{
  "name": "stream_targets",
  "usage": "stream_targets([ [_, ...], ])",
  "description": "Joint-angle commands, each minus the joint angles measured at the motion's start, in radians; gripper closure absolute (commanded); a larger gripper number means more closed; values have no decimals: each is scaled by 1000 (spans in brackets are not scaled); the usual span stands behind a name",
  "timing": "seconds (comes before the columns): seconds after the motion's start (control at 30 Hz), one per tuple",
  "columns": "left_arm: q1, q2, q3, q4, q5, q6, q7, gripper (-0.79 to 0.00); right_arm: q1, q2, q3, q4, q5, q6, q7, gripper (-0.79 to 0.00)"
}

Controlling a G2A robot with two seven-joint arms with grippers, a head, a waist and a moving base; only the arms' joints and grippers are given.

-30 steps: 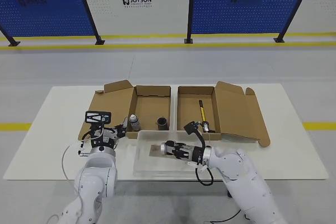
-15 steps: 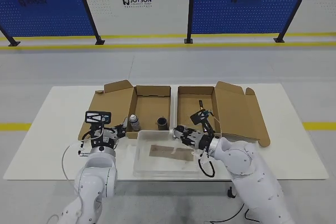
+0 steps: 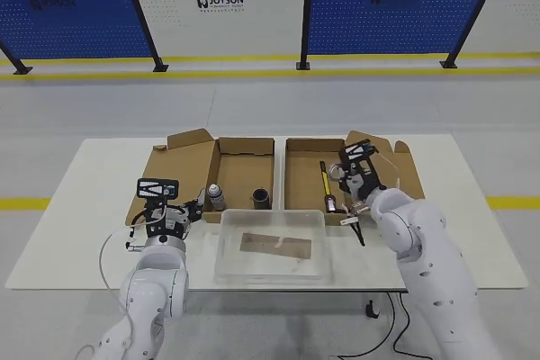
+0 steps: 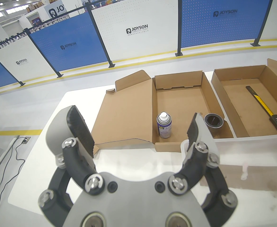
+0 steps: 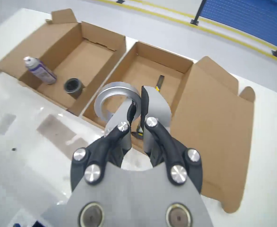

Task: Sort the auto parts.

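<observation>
The metal ring [image 5: 116, 100] is clamped in the right end effector [image 5: 138, 102]: one finger sits inside the ring and the other outside, pinching its wall, so the ring juts out to one side of the fingertips. Ring and right end effector [image 3: 355, 171] hang in the air over the right cardboard box [image 5: 159, 55], clear of the box floor. Below and just beyond the fingertips, a yellow-and-black caliper [image 5: 160, 81] lies flat on that box's floor; in the top view the caliper [image 3: 325, 180] is a little toward the robot's left of the end effector.

Farther to that side stands the left cardboard box [image 5: 98, 38], close to the right one. It holds an upright spray can [image 5: 40, 69] and a short black sleeve [image 5: 73, 87], side by side at its near end.

The left end effector [image 4: 133, 115] is released, its fingers spread wide with nothing between them. It hovers above the white surface [image 3: 72, 225], just short of the left box's near wall; the spray can [image 4: 164, 125] and the black sleeve [image 4: 213, 121] are off to the right of its fingertips.

Between the two arms, nearer the robot than both boxes, a clear tray [image 3: 225, 261] rests on the surface with a brown sheet [image 3: 274, 243] in it.
</observation>
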Motion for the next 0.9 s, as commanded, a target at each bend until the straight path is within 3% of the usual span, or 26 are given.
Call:
stream_targets([
  [0.0, 0, 0, 0, 0, 0, 0, 0, -785, 24, -5, -23, 53, -19, 21, -4, 0],
  [0.47, 0, 0, 0, 0, 0, 0, 0, -785, 222, -65, -222, 428, -3, 11, 50, 0],
  [0.87, 0, 0, 0, 0, 0, 0, 0, -785, 303, -117, -285, 623, 145, 37, 23, 0],
])
